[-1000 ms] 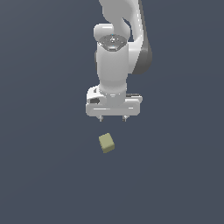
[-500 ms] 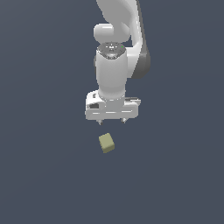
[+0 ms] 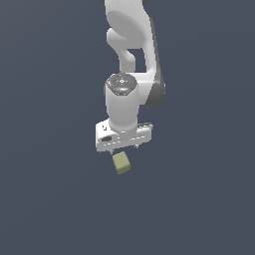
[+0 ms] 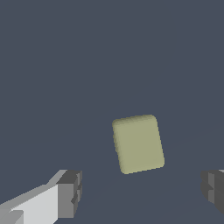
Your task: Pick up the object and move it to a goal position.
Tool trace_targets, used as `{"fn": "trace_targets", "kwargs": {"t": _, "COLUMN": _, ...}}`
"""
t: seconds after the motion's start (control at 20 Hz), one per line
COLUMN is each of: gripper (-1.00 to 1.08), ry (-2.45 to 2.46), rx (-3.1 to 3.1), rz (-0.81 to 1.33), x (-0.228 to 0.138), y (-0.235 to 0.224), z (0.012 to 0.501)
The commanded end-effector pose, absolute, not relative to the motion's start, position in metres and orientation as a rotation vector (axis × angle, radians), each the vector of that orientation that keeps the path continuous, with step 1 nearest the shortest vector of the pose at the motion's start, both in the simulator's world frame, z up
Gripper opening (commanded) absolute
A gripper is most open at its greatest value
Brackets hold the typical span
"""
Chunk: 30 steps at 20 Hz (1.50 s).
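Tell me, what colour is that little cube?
The cube is plain pale yellow-olive, with no pattern; the wrist view shows it best.

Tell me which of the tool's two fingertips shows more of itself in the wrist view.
The fingertip on its white finger shows more; the other one is cut off by the picture's edge. The cube lies between them, untouched.
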<state>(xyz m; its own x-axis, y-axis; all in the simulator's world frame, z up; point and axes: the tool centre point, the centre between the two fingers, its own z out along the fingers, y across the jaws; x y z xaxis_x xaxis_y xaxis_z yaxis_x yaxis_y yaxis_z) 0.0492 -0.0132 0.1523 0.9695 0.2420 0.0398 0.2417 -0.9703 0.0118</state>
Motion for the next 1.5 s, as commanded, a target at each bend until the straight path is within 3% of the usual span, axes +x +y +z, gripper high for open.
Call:
{"fn": "trace_targets", "kwargs": {"t": 0.0, "gripper": 1.0, "ry": 0.463, "rx": 3.1, "rz": 0.045, "x": 0.053, "y": -0.017, "z": 0.137}}
{"fn": "trace_targets", "kwargs": {"t": 1.45, "gripper": 1.0, "ry": 0.664, "rx": 3.071, "rz": 0.0, "x": 0.058, "y": -0.028, "z": 0.05}}
